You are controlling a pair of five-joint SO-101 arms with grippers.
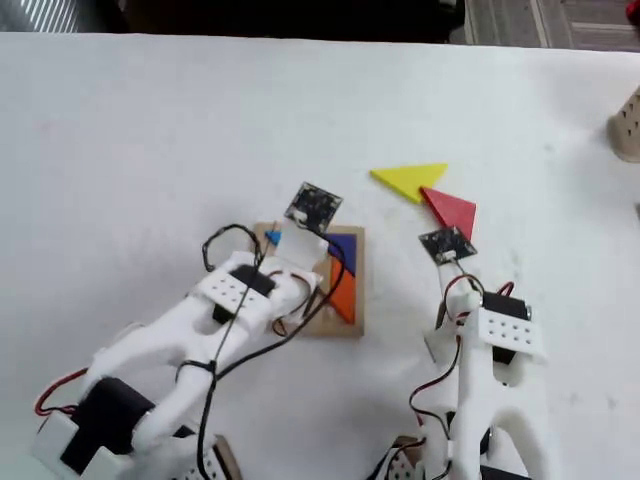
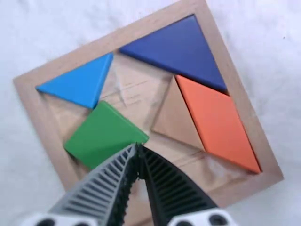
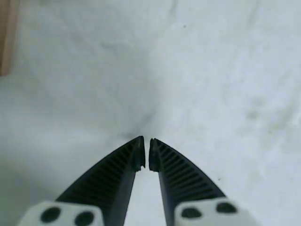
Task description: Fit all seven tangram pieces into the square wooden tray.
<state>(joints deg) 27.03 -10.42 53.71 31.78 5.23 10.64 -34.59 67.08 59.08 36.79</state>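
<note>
The tray lies just below the middle of the high view, half under the left arm. Five pieces are in it. A dark blue triangle fills one corner, and an orange parallelogram lies along the rim next to it, with a plain wooden triangle beside it. A light blue triangle sits against the rim on the other side of the dark one, with a green square touching its tip. Bare wood shows between them.

The left fingers are pressed together with nothing in them, their tips over a corner of the green square. I cannot tell whether they touch it.

Right of centre in the high view, a yellow triangle and a red triangle lie loose on the white bench. They are just beside each other and near the tray's upper right.

The right arm stands at the lower right, with its wrist board just below the red triangle. The right fingers are drawn almost together, only a sliver between the tips, holding nothing over bare bench. A corner of the tray shows well off to one side of them.

A tan, hole-dotted block sits at the right edge, well apart from everything.
</note>
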